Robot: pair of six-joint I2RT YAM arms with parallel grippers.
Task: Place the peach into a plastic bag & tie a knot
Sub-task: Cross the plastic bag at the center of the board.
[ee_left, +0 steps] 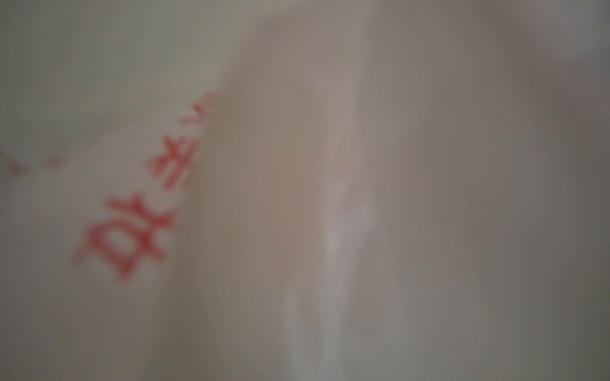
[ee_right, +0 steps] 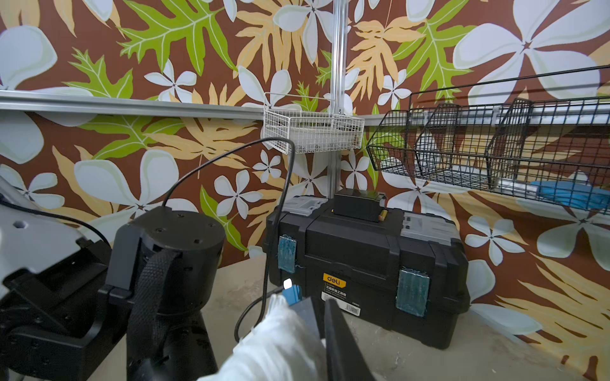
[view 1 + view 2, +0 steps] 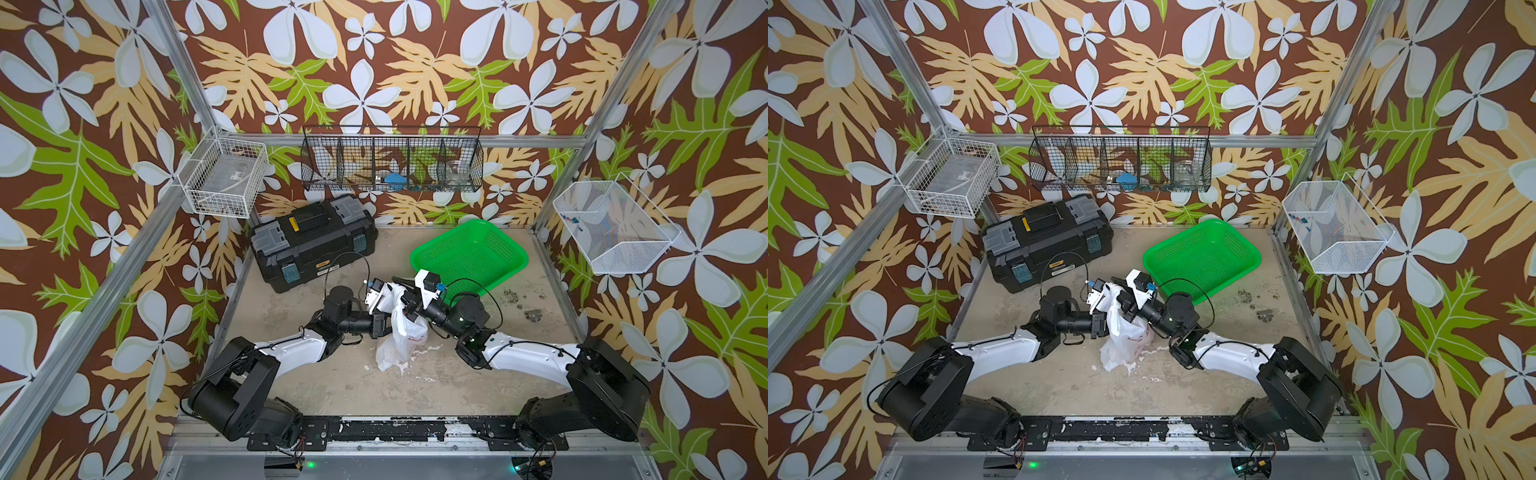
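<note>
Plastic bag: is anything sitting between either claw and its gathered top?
Nothing visible does. The left claw and the right claw are both right at the top of the plastic bag. The left wrist view shows only bag plastic. The toolbox and the green basket sit farther back, apart from the bag.

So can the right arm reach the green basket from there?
Probably yes. The green basket sits just beyond the right gripper, with nothing standing between them. But that gripper is at the top of the plastic bag, so it may be busy.
</note>
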